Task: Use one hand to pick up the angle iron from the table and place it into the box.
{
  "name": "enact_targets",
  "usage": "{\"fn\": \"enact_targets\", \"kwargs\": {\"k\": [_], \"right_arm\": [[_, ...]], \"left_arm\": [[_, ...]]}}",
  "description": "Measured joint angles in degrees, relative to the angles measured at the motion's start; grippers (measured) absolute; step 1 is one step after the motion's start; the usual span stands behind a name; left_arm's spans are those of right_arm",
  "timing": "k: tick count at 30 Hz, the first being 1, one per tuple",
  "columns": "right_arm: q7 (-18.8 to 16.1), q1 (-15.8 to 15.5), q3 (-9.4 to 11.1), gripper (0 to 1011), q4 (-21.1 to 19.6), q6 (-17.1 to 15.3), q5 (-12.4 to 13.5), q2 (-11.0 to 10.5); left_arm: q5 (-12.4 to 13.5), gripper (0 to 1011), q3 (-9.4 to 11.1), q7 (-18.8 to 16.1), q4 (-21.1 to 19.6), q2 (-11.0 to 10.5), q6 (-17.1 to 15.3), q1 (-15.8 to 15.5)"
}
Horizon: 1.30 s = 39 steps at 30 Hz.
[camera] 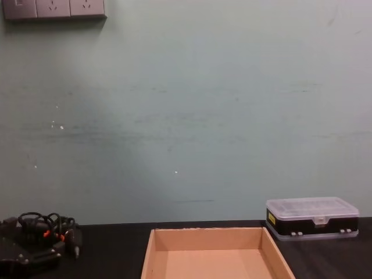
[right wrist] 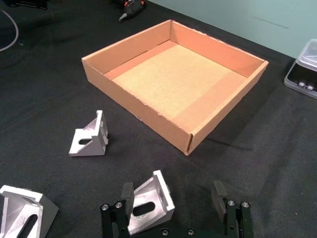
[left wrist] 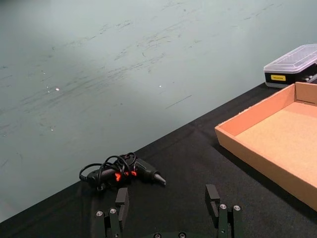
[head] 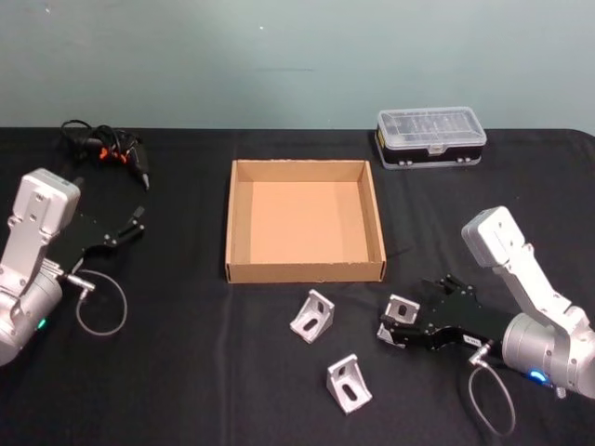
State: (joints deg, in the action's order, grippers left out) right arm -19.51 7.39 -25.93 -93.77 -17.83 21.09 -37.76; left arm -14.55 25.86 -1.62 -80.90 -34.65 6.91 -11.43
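Silver metal angle iron (right wrist: 148, 203) lay on the table (head: 186, 372), near the box's (head: 305, 271) front right corner | my right gripper (right wrist: 172, 194) straddled it, jaws spread, nothing clamped | judged rigid, dense, slick-faced: pinch across its flat outer sides | left gripper (head: 130, 226) idle at table's left, unclenched.

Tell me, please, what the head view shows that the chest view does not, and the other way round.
The head view has, and the chest view lacks, three angle irons on the table in front of the box, the rightmost between the open fingers of the right gripper. It also has more of the left gripper, open, at the table's left side. The chest view has, and the head view lacks, wall sockets high on the wall. Both share the empty box, the plastic case behind it to the right, and the black corded tool at the rear left.
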Motion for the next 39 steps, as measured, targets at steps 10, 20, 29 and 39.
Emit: {"fn": "enact_targets", "kwargs": {"k": [10, 20, 29, 39], "right_arm": [[0.04, -0.15, 0.13, 863, -0.13, 0.17, 0.11, -0.14], [0.16, -0.22, 0.21, 575, -0.19, 0.33, 0.22, -0.21], [0.25, -0.26, 0.24, 287, -0.25, 0.38, 0.28, -0.24], [0.27, -0.52, 0.57, 80, -0.57, 0.56, 0.14, -0.17]], "left_arm": [[0.00, 1011, 0.00, 0.00, 0.00, 0.00, 0.00, 0.00], [0.00, 1011, 0.00, 0.00, 0.00, 0.00, 0.00, 0.00], [0.00, 1011, 0.00, 0.00, 0.00, 0.00, 0.00, 0.00], [0.00, 1011, 0.00, 0.00, 0.00, 0.00, 0.00, 0.00]]}}
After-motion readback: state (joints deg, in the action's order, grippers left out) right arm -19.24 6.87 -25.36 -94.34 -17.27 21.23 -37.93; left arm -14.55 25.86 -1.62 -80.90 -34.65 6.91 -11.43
